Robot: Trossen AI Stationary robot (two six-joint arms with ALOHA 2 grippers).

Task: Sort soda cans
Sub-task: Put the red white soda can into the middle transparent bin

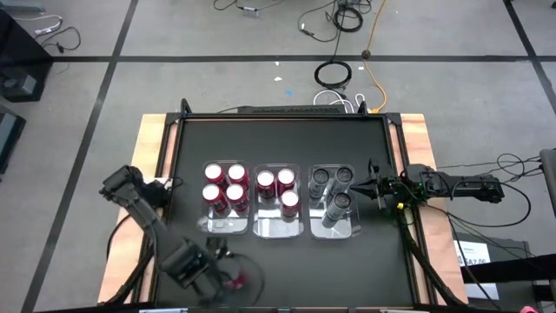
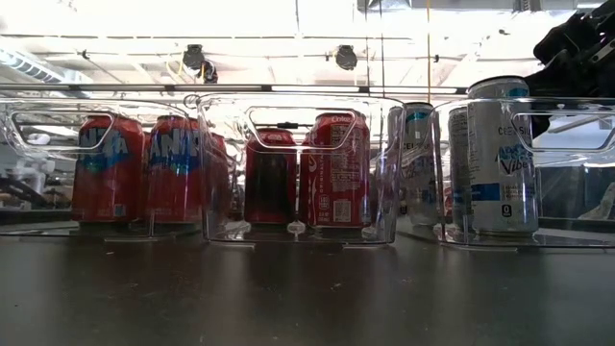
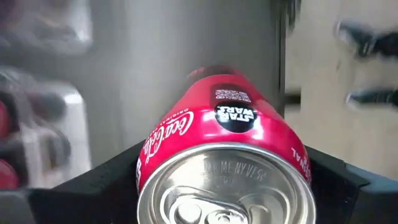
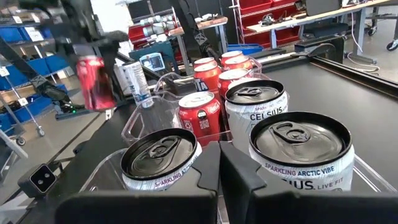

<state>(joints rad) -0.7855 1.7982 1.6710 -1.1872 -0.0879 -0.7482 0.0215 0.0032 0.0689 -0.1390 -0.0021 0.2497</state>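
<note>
Left gripper (image 1: pixel 228 276): I see it at the lower left of the high view, its jaws spread wide around a red Coca-Cola can (image 3: pixel 225 163), one dark finger on each side of the can body in the left wrist view.
Held can: red body, white script, a round black "Star Wars" sticker, a bare silver top with its pull tab facing the wrist camera. In the right wrist view I see it lifted off the table at the upper left, upright in the left gripper.
Left bin (image 1: pixel 205 228): clear plastic, left of centre in the high view. I count four red cans (image 1: pixel 224 184) with silver tops packed in its upper half; the lower half shows only clear floor.
Middle bin (image 1: pixel 278 231): clear plastic, just beside the left one. Three red cans (image 1: pixel 277 188) stand in it, two side by side and one below them. In the low view the nearest reads Coca-Cola in white.
Right bin (image 1: pixel 352 228): clear plastic, right of centre. It holds three silver cans (image 1: pixel 334 188) with dark tops; in the right wrist view I read "Celsius" and "Sparkling Arctic Vibe" on them, with blue bands in the low view.
Right gripper (image 1: pixel 375 187): at the right edge of the black table (image 1: pixel 365 269), just beside the right bin. Its fingers are pressed together and I see nothing between them.
</note>
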